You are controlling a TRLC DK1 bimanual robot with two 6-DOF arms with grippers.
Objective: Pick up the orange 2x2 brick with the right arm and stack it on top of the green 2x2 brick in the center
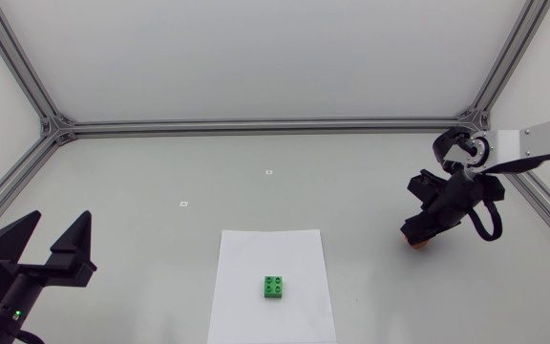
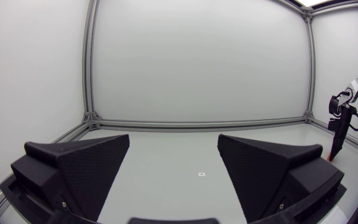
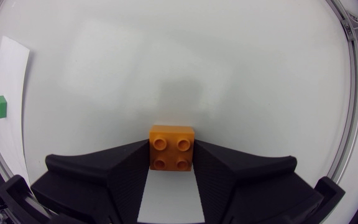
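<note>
Table: R gripper clamps orange brick, near-hidden overhead.

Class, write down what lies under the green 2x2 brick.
The green 2x2 brick sits on a white paper sheet lying on the table. The patch directly beneath it is covered.

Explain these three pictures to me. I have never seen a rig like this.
This is a robot with two arms at a table. One picture looks down from above. The other two come from a camera on each arm's wrist. Each arm ends in a black two-fingered tool. The left tool is open and holds nothing. The right tool is closed on an orange 2x2 brick, one finger on each side. A green 2x2 brick sits on a white paper sheet in the middle.
</note>
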